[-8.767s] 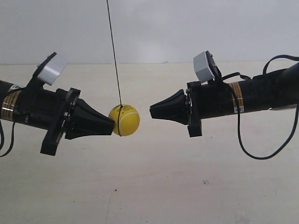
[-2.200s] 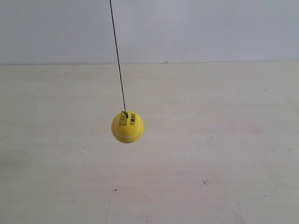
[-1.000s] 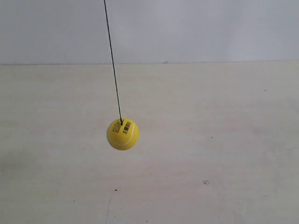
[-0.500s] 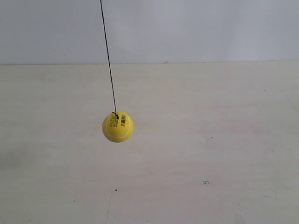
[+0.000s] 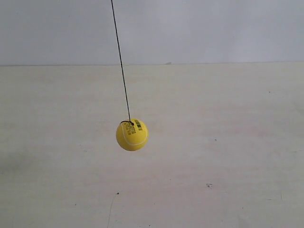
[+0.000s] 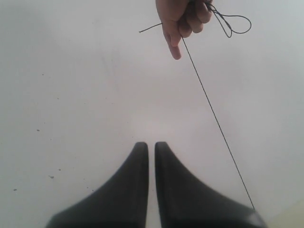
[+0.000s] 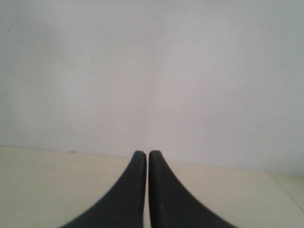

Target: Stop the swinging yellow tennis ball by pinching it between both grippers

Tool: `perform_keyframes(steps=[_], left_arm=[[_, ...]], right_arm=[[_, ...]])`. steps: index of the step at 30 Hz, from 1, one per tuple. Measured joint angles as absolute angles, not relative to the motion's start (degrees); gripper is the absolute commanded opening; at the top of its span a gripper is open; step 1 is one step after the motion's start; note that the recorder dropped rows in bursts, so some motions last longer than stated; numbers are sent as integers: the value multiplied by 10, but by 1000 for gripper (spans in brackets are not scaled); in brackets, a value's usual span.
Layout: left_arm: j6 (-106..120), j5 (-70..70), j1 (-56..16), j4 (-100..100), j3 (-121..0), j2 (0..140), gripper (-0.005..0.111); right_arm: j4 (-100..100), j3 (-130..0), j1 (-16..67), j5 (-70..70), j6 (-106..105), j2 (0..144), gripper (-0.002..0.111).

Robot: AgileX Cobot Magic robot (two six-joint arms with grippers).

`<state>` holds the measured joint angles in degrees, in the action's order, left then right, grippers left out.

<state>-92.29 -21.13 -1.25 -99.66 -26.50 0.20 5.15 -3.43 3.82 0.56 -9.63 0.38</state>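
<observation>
The yellow tennis ball (image 5: pixel 132 135) hangs in mid-air on a thin dark string (image 5: pixel 120 61), barcode print facing the exterior view. No arm or gripper shows in the exterior view. In the left wrist view my left gripper (image 6: pixel 151 144) is shut with nothing between its black tapered tips; the string (image 6: pixel 216 121) runs past it, but the ball is out of that view. My right gripper (image 7: pixel 143 153) is shut too, holding nothing, and faces a bare wall and table with no ball in sight.
A person's hand (image 6: pixel 180 19) holds the upper end of the string, seen in the left wrist view. A pale table surface (image 5: pixel 213 166) lies below the ball, with a light grey wall (image 5: pixel 213 28) behind it.
The ball has swung from the exterior view's left toward its right over the last half second and hangs slightly lower. Both arms, beside the ball 8.8 s ago, have left the exterior view.
</observation>
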Motion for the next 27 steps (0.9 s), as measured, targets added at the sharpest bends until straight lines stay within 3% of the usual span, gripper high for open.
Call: perform_keyframes(steps=[9, 18, 27], left_arm=[[-923, -212, -12, -997, -265, 2, 5], [-923, -212, -12, -997, -265, 2, 5], [-923, -212, -12, -997, -265, 2, 5]], right_arm=[[59, -4, -22, 79, -83, 3, 0], [53, 0, -27, 176, -92, 3, 0], [53, 0, -27, 189, -102, 3, 0]])
